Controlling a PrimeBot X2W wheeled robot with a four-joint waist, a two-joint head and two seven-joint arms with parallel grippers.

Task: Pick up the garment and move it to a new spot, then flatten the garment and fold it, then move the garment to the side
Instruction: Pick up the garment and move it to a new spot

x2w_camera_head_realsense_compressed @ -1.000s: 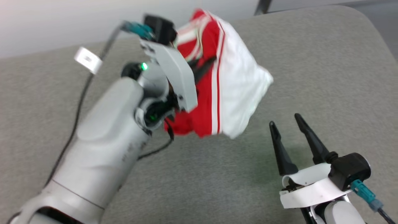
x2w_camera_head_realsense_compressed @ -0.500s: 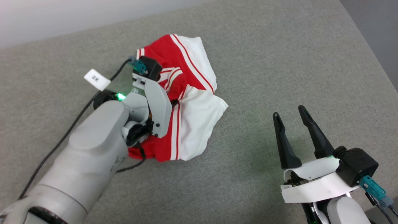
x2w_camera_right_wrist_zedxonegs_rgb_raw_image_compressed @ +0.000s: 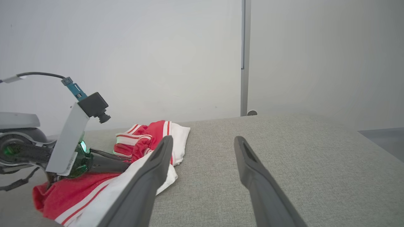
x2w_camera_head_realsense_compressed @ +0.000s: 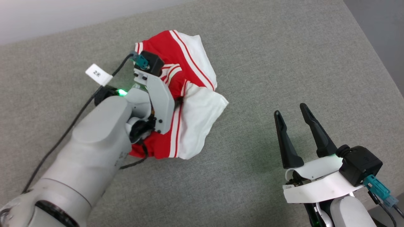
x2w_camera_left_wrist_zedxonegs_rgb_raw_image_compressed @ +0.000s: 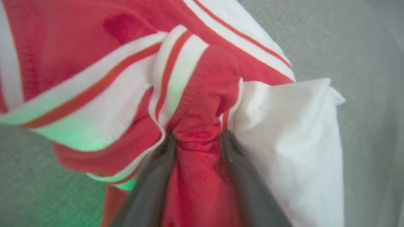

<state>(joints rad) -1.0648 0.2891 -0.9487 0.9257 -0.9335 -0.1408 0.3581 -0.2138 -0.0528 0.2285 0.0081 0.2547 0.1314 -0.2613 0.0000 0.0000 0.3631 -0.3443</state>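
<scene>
1. Head view: the garment (x2w_camera_head_realsense_compressed: pixel 192 104) lies in a crumpled heap on the grey padded surface (x2w_camera_head_realsense_compressed: pixel 268 56), left of the middle. Its red body is bunched up and a white sleeve spills out to the right.
2. A second ago it hung in the air under the left arm, clear of the surface. Now it rests there with its folds settled, so it has been brought down and set in place.
3. By my reading, the pick-up-and-move step is at its end. Flattening has not begun: the cloth is doubled over itself and none of the lettering shows.
4. In the left wrist view, the left gripper (x2w_camera_left_wrist_zedxonegs_rgb_raw_image_compressed: pixel 197 138) has its two dark fingers on either side of a gathered ridge of red cloth, touching it on both sides. The picture is soft, and I cannot tell whether they are pinching the ridge or letting it go.
5. The right gripper (x2w_camera_head_realsense_compressed: pixel 290 109) has its fingers spread wide with nothing between them. It sits above the surface, well apart from the garment, on its right.
6. The risk is that a withdrawing left gripper drags the caught fold along with it.
</scene>
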